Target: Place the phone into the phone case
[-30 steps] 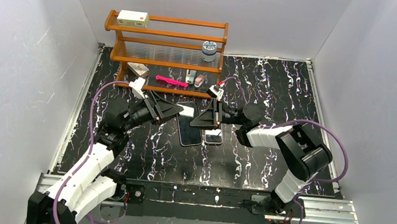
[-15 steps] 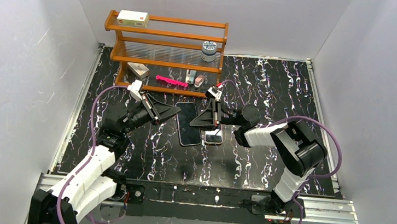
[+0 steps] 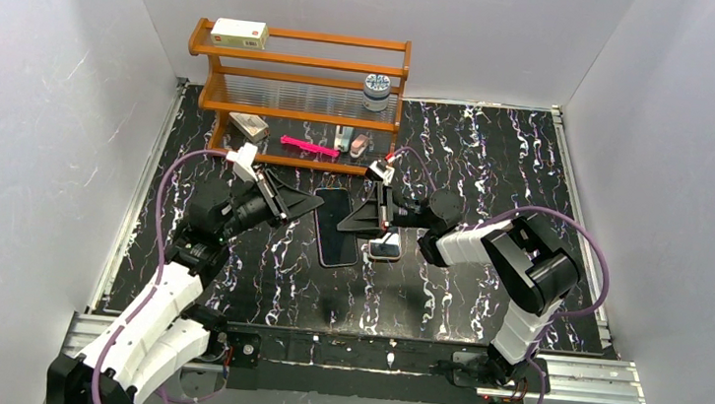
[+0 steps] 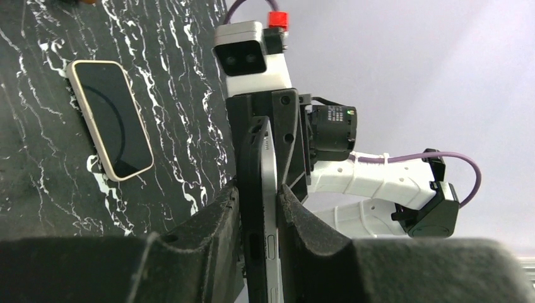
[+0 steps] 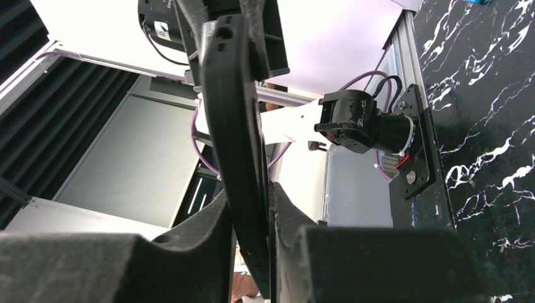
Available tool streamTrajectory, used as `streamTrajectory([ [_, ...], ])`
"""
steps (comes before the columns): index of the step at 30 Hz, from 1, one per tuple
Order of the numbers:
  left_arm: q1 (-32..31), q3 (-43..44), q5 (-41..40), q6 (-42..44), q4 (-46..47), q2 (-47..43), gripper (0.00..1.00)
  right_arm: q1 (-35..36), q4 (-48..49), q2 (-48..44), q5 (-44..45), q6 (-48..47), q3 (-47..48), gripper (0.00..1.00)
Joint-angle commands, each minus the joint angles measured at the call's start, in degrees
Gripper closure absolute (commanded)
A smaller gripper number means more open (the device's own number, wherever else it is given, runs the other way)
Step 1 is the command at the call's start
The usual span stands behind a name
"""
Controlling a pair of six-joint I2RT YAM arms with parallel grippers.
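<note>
Setting: a black, white-veined counter (image 3: 495, 166) boxed in by pale grey walls (image 3: 34, 131), with a wooden rack (image 3: 298, 63) at the back.
Where the phone is: the phone (image 4: 270, 183) is held between the two arms at mid-counter. The left wrist view sees it edge-on, its silvery rim and side buttons showing.
Where the phone case is: the phone case (image 5: 233, 126) lies against the phone as a thin black shell. Whether the phone is fully seated in it cannot be told.
Left gripper: the left gripper (image 4: 258, 192) is clamped across the thickness of the phone, and the black lip of the case is in the same pinch.
Right gripper: the right gripper (image 5: 249, 196) is closed on the opposite long side, its jaws pressed to the black edge of the case.
Off-task item: a second phone (image 4: 110, 120) with a pinkish-gold rim lies flat on the counter, just beside the held pair.
Handling, phone: probably light, rigid and slick, with fragile glass. It should bear squeezing at the metal sides better than on the screen.
Handling, case: thin and likely flexible, so its lip may bow rather than snap over.
Where to hold: at mid-length on the long edges, clear of the buttons.
Risk: the smooth faces may slide apart under an uneven pinch.
</note>
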Motion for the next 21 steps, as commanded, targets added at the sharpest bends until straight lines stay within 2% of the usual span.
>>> streamTrajectory([
  [1, 0.1, 2.8, -3.3, 3.4, -5.3, -2.5, 1.0, 0.6, 10.4, -1.2, -0.4, -1.1, 2.7, 0.83],
  [2, 0.1, 2.6, -2.6, 1.8, -4.4, -2.6, 0.92, 0.5, 11.4, -1.2, -0.4, -0.6, 2.9, 0.86],
  [5, 0.1, -1.4, 1.3, -5.6, 7.5, -2.8, 0.61, 0.6, 14.6, -1.3, 0.2, 1.6, 3.2, 0.89],
  [7, 0.1, -3.1, 1.2, -8.7, 12.5, -3.3, 0.54, 0.6, 16.5, -1.5, 0.5, 3.2, 3.4, 0.89],
  [10, 0.1, -3.6, 0.4, -7.9, 12.9, -4.2, 0.38, 0.6, 18.3, -1.8, 0.6, 4.1, 3.4, 0.89],
  [13, 0.1, -3.9, -0.1, -6.8, 12.9, -4.3, 0.33, 0.6, 18.3, -2.4, 0.9, 3.9, 2.7, 0.89],
  [21, 0.1, -5.8, -0.9, -7.1, 14.9, -4.0, 0.34, 1.2, 18.5, -3.4, 1.5, 4.4, 2.9, 0.88],
])
